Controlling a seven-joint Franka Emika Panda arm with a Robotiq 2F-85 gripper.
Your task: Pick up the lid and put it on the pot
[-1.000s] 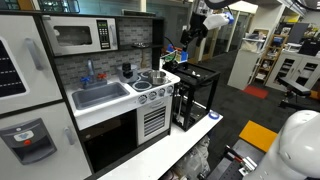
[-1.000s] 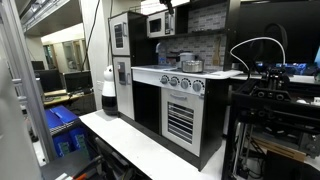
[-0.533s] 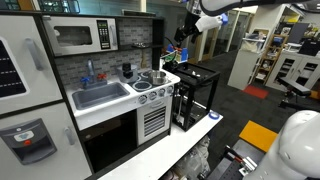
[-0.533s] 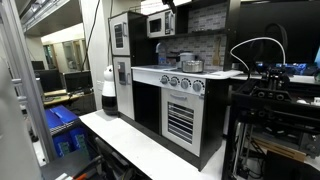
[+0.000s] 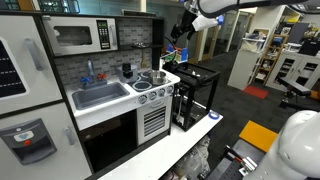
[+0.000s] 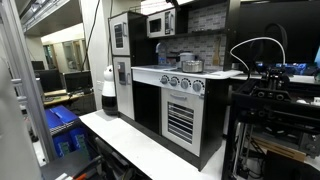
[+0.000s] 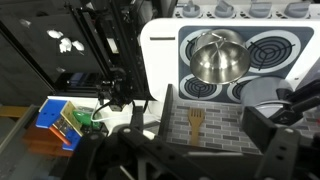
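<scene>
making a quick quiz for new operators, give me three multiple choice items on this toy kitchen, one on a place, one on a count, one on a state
1. Where is the pot?
A. in the sink
B. on a burner of the stove
C. in the microwave

2. How many knobs are on the stove front?
A. two
B. six
C. four

3. What state is the pot in?
A. open, no lid on it
B. lidded
C. tipped on its side

Answers:
1 B: the wrist view shows it standing on a burner.
2 C: an exterior view shows four in a row.
3 A: its hollow inside shows from above in the wrist view.
</scene>
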